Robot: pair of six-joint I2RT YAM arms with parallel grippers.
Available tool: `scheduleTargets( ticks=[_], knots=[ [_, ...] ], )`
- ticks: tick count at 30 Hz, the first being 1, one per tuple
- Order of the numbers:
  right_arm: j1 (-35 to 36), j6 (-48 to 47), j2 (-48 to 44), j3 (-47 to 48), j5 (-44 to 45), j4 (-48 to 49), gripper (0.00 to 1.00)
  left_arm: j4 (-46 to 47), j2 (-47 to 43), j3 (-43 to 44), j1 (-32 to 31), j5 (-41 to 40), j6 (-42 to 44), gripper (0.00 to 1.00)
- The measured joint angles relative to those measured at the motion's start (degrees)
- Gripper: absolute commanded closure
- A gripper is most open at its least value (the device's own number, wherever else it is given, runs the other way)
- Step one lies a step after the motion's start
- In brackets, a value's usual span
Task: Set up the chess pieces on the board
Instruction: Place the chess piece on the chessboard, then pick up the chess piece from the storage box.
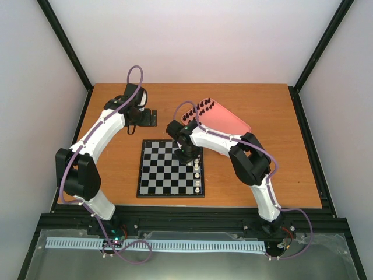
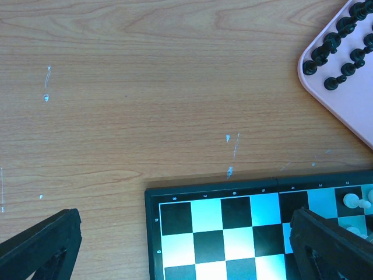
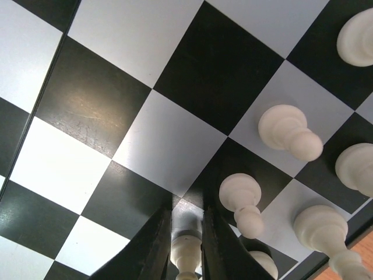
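The chessboard (image 1: 163, 172) lies mid-table; its corner shows in the left wrist view (image 2: 192, 227). My right gripper (image 3: 186, 233) is shut on a cream-white chess piece (image 3: 186, 252), held just above a silvery square near the board's right side (image 1: 187, 154). Several white pieces (image 3: 288, 131) stand on squares beside it, and along the board's right edge (image 1: 199, 174). Black pieces (image 1: 198, 109) stand on the pink tray (image 1: 224, 122), also seen in the left wrist view (image 2: 332, 52). My left gripper (image 1: 148, 118) is open and empty above bare table behind the board's far left corner; its fingers (image 2: 41, 245) frame the view.
The pink tray's corner (image 2: 349, 99) lies right of my left gripper. Bare wooden table (image 2: 145, 87) stretches behind and left of the board. Black frame posts stand at the table's back corners.
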Motion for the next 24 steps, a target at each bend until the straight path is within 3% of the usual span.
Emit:
scheduleTargets(
  ticks=[17,24],
  knots=[
    [0.0,-1.2,-3.0,6.1,-0.5,-5.2,0.65,0.0,0.0,0.0,0.0,0.0,0.0,0.0],
    [-0.9,-0.8,-8.2,12.3,4.6,-9.9,0.62,-0.1,0.2,0.1,0.0,0.0,0.0,0.0]
  ],
)
